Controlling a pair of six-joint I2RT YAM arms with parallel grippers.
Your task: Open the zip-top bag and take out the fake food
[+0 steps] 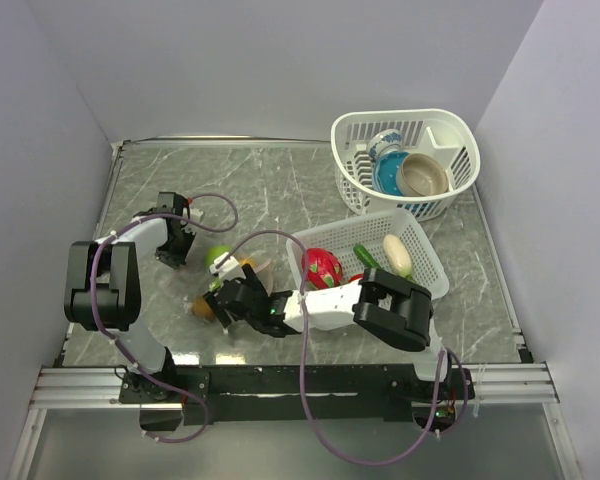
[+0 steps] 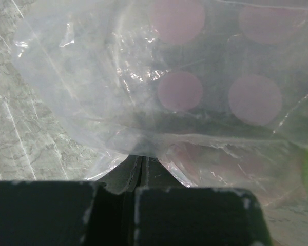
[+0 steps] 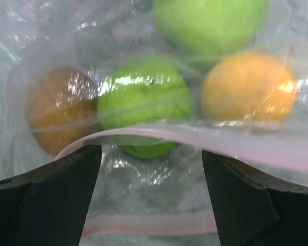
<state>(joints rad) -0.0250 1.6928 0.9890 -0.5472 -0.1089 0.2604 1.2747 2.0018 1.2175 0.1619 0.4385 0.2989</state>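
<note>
On the table (image 1: 280, 180) the zip-top bag (image 1: 242, 272) lies between the 2 arms, just beside the rectangular basket (image 1: 430, 272), with the left pincer (image 2: 141, 171) clamped tight on a fold of its clear film. The right pincer (image 3: 151, 169) stands wide apart, holding nothing, reaching under the upper pink zip strip (image 3: 236, 146) into the open mouth. I judge it should reach in through the mouth and close on the green fake food (image 3: 143, 100) just behind.
</note>
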